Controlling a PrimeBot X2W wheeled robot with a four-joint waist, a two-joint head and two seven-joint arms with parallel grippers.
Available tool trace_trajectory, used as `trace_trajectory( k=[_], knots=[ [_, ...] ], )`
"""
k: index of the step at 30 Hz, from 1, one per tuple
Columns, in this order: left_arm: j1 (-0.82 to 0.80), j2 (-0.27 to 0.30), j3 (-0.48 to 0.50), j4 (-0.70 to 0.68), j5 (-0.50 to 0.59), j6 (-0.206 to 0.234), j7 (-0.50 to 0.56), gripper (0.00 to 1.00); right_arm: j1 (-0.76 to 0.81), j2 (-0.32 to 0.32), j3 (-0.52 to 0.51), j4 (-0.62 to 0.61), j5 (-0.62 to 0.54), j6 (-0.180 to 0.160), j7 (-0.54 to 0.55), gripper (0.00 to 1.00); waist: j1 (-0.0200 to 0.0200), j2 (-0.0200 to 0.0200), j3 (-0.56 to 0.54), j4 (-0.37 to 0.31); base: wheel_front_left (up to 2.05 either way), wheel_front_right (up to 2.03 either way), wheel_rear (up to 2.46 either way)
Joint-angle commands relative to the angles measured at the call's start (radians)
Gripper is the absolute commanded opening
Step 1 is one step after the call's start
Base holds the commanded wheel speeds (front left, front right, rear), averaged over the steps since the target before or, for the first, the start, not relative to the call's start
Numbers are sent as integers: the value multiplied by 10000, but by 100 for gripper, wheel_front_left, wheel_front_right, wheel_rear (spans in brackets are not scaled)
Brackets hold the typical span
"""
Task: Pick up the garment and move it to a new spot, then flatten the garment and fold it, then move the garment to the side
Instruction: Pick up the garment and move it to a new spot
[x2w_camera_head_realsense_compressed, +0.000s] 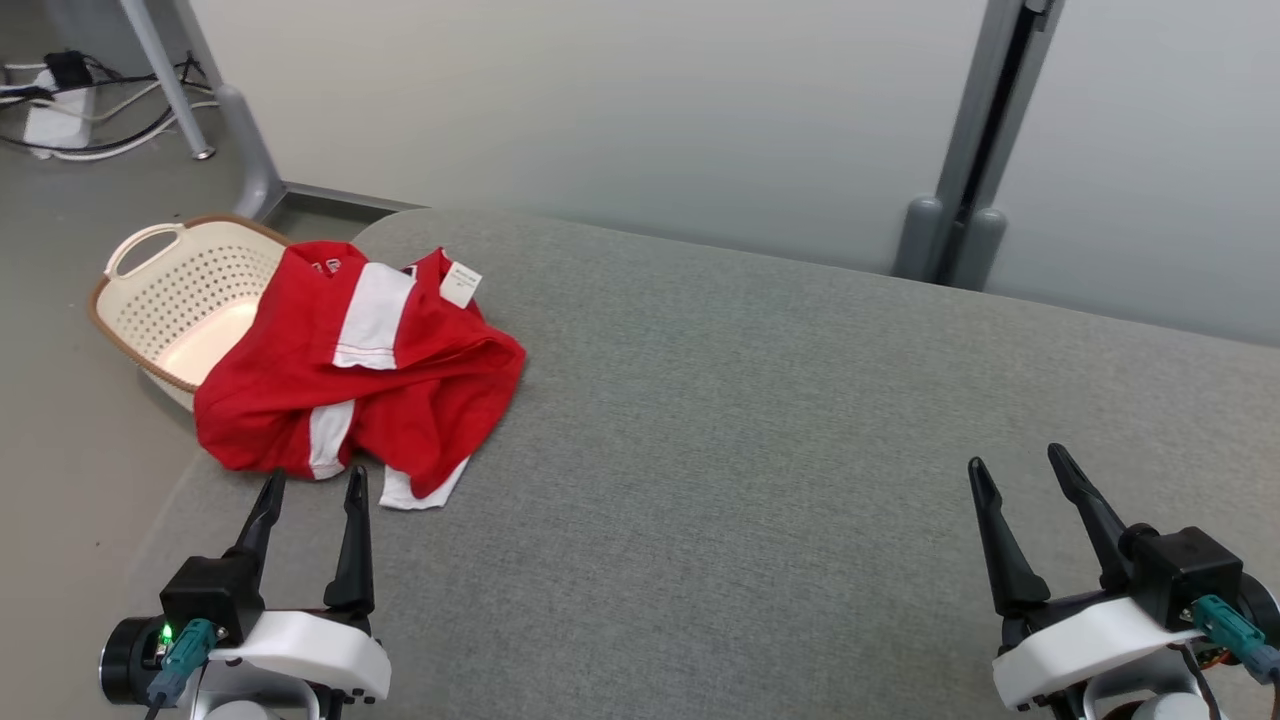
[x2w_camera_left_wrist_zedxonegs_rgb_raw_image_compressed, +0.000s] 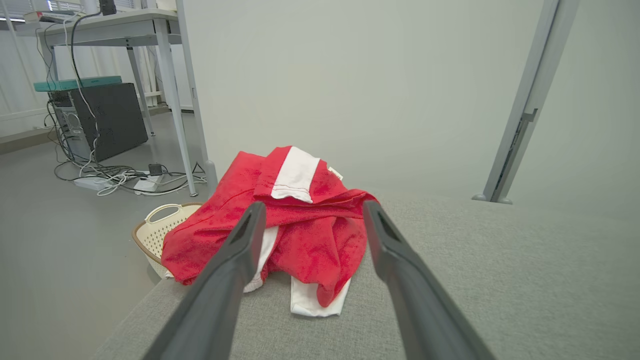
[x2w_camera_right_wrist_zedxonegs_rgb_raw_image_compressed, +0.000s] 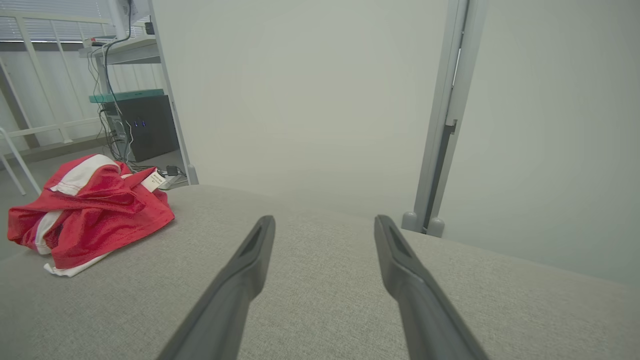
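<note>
Lying crumpled at the far left corner of the grey table (x2w_camera_head_realsense_compressed: 760, 450), the garment (x2w_camera_head_realsense_compressed: 400, 400) hangs partly over the left edge, above the basket (x2w_camera_head_realsense_compressed: 160, 290) on the floor. Watch that overhang. A shallow pinch on one loose layer could, I judge, drag the heap sideways and tip it off the table into the basket. Catching a single fold could also lift only part of it and leave the rest trailing and twisted, which would make your flattening harder.

The cloth is red with white panels and bunched in thick folds. A white hem pokes out on the near side and a white label (x2w_camera_head_realsense_compressed: 461, 284) is turned up at the far edge. It looks soft and limp, so expect it to sag from any one hold.

Your left gripper (x2w_camera_head_realsense_compressed: 315, 476) sits just on the near side of the heap, fingers spread apart and empty, tips close to the near hem. Your right gripper (x2w_camera_head_realsense_compressed: 1016, 458) rests well apart at the near right, fingers likewise spread, holding nothing.
</note>
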Motion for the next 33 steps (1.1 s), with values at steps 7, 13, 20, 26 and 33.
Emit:
trace_trajectory(
  k=[7,13,20,26,33],
  knots=[
    [61,28,162,-45,-16,1,-5,100,-81,48,68,11,-65,0,-1,100,0,0,76,935,0,0,0],
    [35,3,215,-19,-61,-8,-5,100,-63,30,67,96,-23,0,-13,100,0,0,90,1063,0,0,0],
    [-179,-22,224,36,-64,-72,-3,100,-145,-16,63,89,-27,0,45,100,0,0,185,1056,0,0,0],
    [-726,-68,55,158,-57,-13,-5,100,-392,-222,39,-208,-71,0,211,100,0,0,837,926,0,0,0],
    [-2181,-116,-53,1128,-450,-108,-5,100,-921,-653,31,-801,-128,0,577,100,0,0,2117,529,0,0,0]
  ],
)
